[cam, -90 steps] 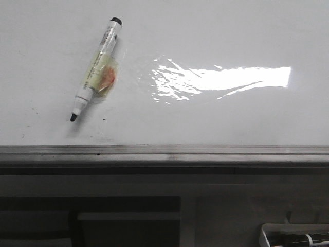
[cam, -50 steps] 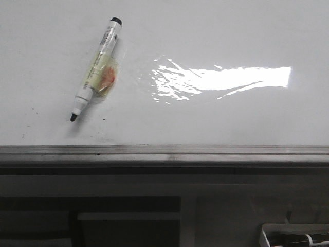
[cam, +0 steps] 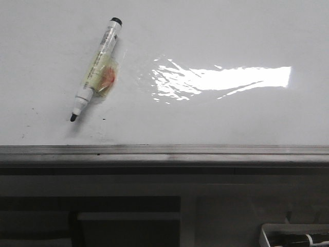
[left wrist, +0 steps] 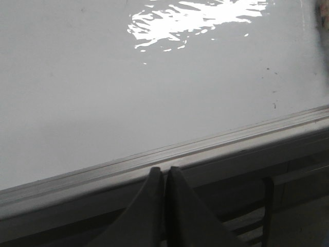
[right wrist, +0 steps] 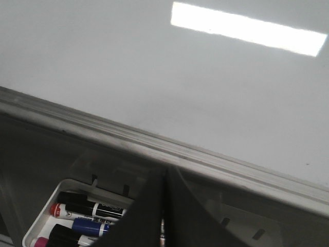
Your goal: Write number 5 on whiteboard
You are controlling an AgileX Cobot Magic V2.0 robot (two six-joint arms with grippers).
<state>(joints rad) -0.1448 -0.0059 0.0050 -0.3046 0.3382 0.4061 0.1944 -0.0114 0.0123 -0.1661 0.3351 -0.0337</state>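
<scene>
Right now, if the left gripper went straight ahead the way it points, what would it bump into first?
Probably the grey metal edge strip of the glossy white whiteboard. The shut left gripper points right at it, though depth is unclear.

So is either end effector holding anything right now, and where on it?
Nothing is held. The left end effector and right end effector are both shut empty; the marker lies untouched.

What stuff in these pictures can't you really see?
- Marker label: print too small in the front view.
- Tray: cut off by the front view's corner.
- Pens in the tray: partly hidden by the right tool in the right wrist view.
- Whiteboard patch: washed out by glare.
</scene>
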